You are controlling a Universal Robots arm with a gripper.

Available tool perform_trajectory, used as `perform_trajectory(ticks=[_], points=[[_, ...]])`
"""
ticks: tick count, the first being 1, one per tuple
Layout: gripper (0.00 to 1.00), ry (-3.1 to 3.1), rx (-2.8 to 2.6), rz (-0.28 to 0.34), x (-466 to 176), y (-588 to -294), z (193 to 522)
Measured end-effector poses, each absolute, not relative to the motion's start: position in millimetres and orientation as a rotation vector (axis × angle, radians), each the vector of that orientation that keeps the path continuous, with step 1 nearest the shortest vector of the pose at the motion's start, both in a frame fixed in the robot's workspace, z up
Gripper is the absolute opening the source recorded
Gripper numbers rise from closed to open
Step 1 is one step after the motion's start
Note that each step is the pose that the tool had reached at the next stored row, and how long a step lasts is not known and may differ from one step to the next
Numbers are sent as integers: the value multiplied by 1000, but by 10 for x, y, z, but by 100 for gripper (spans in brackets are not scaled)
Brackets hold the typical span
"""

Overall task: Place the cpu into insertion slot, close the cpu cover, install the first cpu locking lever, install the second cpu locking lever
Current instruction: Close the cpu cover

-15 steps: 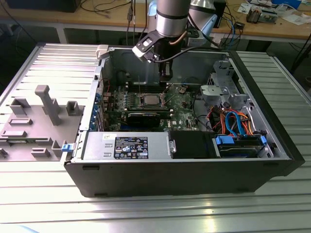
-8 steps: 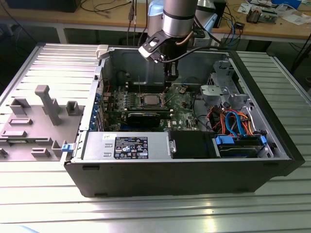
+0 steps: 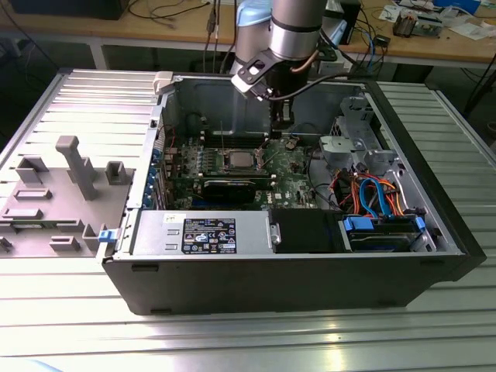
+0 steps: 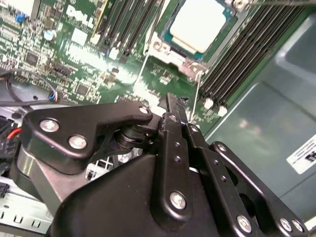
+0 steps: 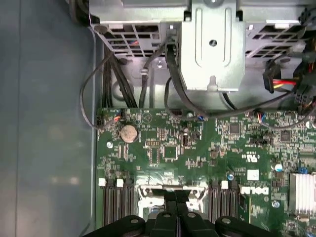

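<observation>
The cpu (image 4: 200,24) is seen seated flat, pale silver top up, in the insertion slot (image 3: 226,160) at mid-motherboard. The cpu cover (image 4: 167,48), a thin silver frame, is laid down around it, the chip framed in its window.

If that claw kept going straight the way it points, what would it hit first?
Most likely the green motherboard beside the insertion slot: the gripper points down right above that spot. The gap is unclear.
</observation>
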State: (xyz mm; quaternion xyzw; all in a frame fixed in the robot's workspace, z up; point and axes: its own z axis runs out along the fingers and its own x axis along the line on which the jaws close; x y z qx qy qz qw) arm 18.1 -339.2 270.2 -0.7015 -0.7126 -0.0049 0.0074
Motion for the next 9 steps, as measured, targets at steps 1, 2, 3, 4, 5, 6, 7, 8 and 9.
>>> perform_trajectory(ticks=[1, 2, 3, 4, 5, 6, 7, 8, 9], points=[[11, -2228, -2193, -15, 213, -3392, 2702], [11, -2228, -2193, -15, 259, -3392, 2701], [11, -2228, -2193, -15, 293, -3392, 2698], [11, -2228, -2193, -15, 322, -3392, 2695], [11, -2228, -2193, -15, 344, -3393, 2690], [11, -2228, -2194, -15, 373, -3393, 2683], [11, -2228, -2194, -15, 403, -3393, 2672], [11, -2228, -2194, -15, 417, -3392, 2666], [11, -2228, -2193, -15, 431, -3392, 2653]])
